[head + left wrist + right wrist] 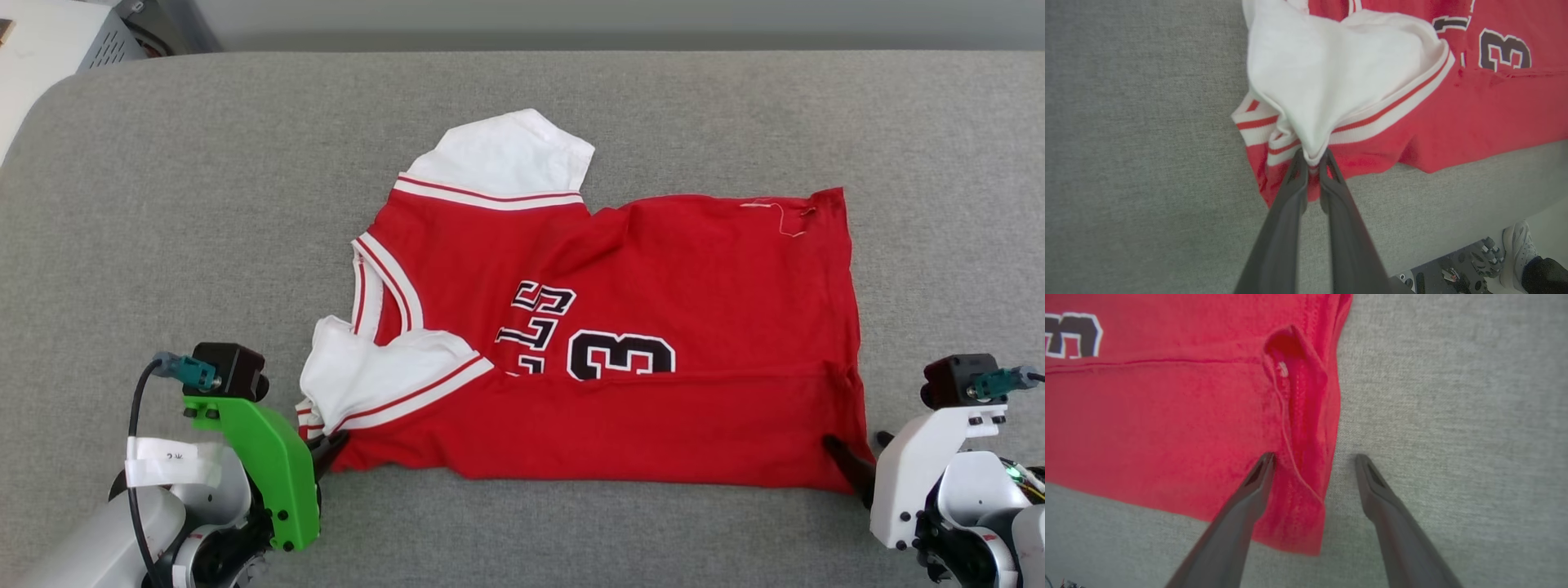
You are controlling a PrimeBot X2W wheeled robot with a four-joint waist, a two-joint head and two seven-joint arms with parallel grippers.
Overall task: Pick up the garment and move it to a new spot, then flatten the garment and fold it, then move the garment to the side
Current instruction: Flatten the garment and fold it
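The left gripper (pixel 1312 157) has its two dark fingers (pixel 1286 212) pressed together on a bunched fold of cloth where a white sleeve (pixel 1331 73) and its red-white striped trim meet the red body of the garment (pixel 653 269). In the head view that grip sits at the garment's near left corner, close to the near edge of the grey padded surface (pixel 163 204).

The right gripper (pixel 1314 457) stands with its fingers wide apart, straddling the garment's near right corner. One finger (pixel 1249 490) is over red cloth and the other (pixel 1380 490) is over bare grey padding just beside the side hem. Whether the tips touch the cloth cannot be told.

The garment lies spread across the middle of the surface, collar toward the left edge and hem toward the right. Its near strip is folded up over the lower part of the black numerals (pixel 620 355). The second white sleeve (pixel 506 155) points toward the far edge.

Past the near edge, the left wrist view shows a person's white shoe (pixel 1515 249) on the floor.
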